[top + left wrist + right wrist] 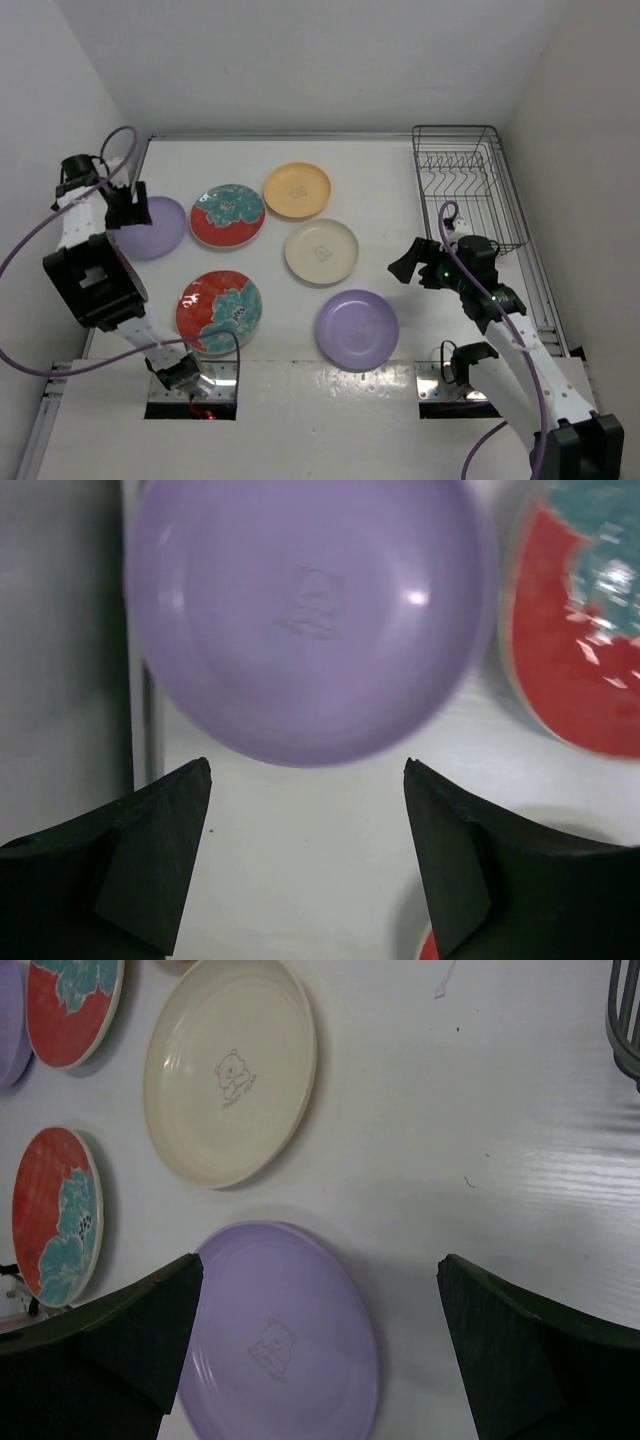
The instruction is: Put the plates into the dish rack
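Six plates lie flat on the white table. A lilac plate (152,228) is at the far left, below my open left gripper (126,206); in the left wrist view this plate (310,620) lies just beyond the empty gripper (307,770). Two red floral plates (228,215) (218,311), an orange-yellow plate (297,190) and a cream plate (321,251) lie in the middle. The second lilac plate (357,329) is near the front. My right gripper (406,266) is open and empty above the table, just right of that lilac plate (280,1340). The dish rack (465,185) stands empty at the back right.
White walls close in on the left, back and right. A metal rail (545,290) runs along the table's right edge. The rack's corner (625,1010) shows at the top right of the right wrist view. A red floral plate (580,650) lies right of the left lilac plate.
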Available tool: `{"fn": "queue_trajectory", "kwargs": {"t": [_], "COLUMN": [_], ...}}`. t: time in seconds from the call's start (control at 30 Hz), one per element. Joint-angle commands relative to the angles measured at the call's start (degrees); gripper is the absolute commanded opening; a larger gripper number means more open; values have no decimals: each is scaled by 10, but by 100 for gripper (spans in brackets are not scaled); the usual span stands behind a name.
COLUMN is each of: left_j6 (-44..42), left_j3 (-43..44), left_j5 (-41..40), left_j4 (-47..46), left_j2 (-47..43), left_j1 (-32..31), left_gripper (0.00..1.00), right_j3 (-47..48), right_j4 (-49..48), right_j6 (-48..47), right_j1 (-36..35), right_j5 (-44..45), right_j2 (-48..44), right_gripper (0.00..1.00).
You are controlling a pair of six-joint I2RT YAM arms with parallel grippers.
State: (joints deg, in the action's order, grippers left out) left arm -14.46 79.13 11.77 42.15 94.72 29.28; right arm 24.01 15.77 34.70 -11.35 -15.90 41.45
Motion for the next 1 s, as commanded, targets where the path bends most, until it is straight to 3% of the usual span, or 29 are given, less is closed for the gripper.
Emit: {"fn": "queue_trajectory", "kwargs": {"t": [0.0,0.1,0.33,0.6,0.8,0.9,0.93,0.97], "left_j6": [73,79,109,96,83,77,77,72], "left_j3": [27,37,118,130,109,109,109,109], "left_j5": [5,-92,-138,-147,-91,-79,-79,-79], "left_j4": [-17,-64,-92,-109,-104,-98,-98,-92], "left_j2": [47,88,196,249,273,273,273,266], "left_j1": [33,33,60,65,94,107,112,112], "left_gripper": [81,81,81,81,50,25,7,0], "right_j3": [26,33,69,107,109,107,107,108], "right_j4": [-29,-46,-81,-83,-77,-71,-69,-67], "right_j6": [-19,-24,-27,-31,-31,-35,-35,-35], "right_j1": [2,1,2,0,2,1,1,1], "right_j5": [-5,-7,-11,-28,-28,-24,-22,-21], "right_j2": [10,34,96,151,142,135,130,126], "right_gripper": [100,100,100,100,100,100,100,100]}}
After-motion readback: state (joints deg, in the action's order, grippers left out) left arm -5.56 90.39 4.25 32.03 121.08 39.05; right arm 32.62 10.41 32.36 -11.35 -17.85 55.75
